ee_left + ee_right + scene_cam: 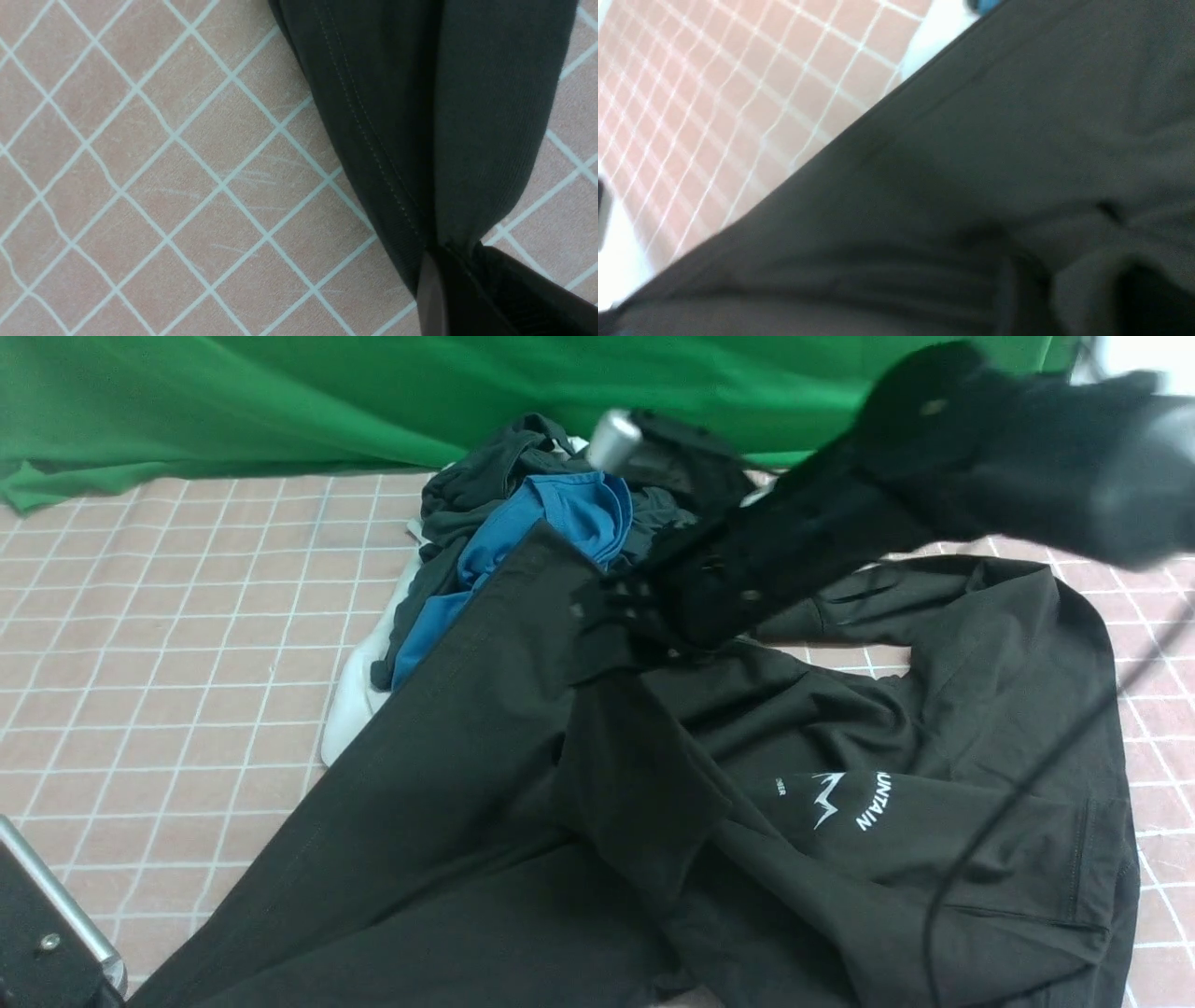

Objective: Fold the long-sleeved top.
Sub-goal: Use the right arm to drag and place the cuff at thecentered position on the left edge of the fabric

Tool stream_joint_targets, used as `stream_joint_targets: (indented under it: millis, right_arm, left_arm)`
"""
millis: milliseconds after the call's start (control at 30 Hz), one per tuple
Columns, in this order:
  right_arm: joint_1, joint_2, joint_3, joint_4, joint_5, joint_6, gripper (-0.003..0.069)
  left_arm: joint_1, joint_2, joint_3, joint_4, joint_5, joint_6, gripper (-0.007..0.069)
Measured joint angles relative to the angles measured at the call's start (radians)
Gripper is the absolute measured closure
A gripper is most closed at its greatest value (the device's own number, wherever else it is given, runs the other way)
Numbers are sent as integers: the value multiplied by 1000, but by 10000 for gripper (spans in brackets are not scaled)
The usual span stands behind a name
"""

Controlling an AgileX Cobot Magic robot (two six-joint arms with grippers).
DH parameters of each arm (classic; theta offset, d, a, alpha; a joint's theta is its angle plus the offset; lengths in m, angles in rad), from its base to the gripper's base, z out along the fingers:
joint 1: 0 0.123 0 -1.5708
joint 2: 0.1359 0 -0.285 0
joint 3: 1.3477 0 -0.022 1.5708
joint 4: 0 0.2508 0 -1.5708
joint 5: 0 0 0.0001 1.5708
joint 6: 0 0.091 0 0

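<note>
The long-sleeved top (934, 728), black with a white mountain logo (836, 798), lies crumpled over the middle and right of the checked table. One long edge is stretched taut from the bottom left up to the middle. My right gripper (602, 616) reaches in from the upper right and is partly open at that raised fabric; its wrist view (1087, 289) is blurred, with dark cloth bunched between the fingers. My left gripper (451, 254) is shut on a stitched hem of the top (420, 116) above the table. In the front view only part of the left arm (42, 943) shows.
A pile of clothes sits at the back centre: a blue T-shirt (560, 523), a dark greenish garment (485, 467) and a white item (359, 700) under them. A silver cylinder (611, 437) by the pile is part of my right arm. A green backdrop (373, 392) closes the far side. A black cable (1027, 784) hangs over the right.
</note>
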Motion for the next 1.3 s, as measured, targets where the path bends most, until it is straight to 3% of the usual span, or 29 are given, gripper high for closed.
stream_joint_targets:
  millis: [67, 100, 133, 233, 333, 400, 433, 533, 667, 767, 867, 1100, 1300]
  right_arm:
    - [0, 33, -40, -28, -46, 2, 174]
    - [0, 35, -44, -35, -59, 3, 161]
    - [-7, 44, -70, -56, -102, 4, 78]
    - [-25, 40, -107, -75, -103, 7, 48]
    - [-70, -3, -136, -104, 19, 12, 130]
    - [-80, -46, -133, -177, 152, 30, 230]
    - [-80, -50, -131, -184, 163, 30, 238]
    - [-39, -113, -53, -277, 325, 51, 373]
    - [75, -162, 93, -382, 316, 61, 480]
    - [173, -164, 233, -494, 215, 86, 580]
    - [205, -141, 286, -548, 79, 105, 624]
    - [193, -45, 302, -583, -252, 129, 632]
    - [180, 1, 309, -603, -641, 113, 622]
  left_arm:
    - [0, 0, 0, -5, 0, 0, 592]
    - [0, 0, 0, -5, 0, 0, 592]
    - [0, 0, 0, -7, 0, 0, 592]
    - [0, 0, 0, -9, 0, 0, 592]
    - [0, 0, 0, -9, 0, 0, 592]
    - [0, -1, 0, -11, 0, 0, 592]
    - [0, -1, 0, -13, -1, 0, 592]
    - [0, -1, 0, -18, -6, 0, 592]
    - [0, -1, 0, -18, -8, 0, 592]
    - [0, -1, 0, -18, -8, 0, 592]
    - [0, -1, 0, -18, -8, 0, 592]
    - [0, -1, 0, -28, -8, 0, 592]
    - [0, -1, 0, -35, -8, 0, 592]
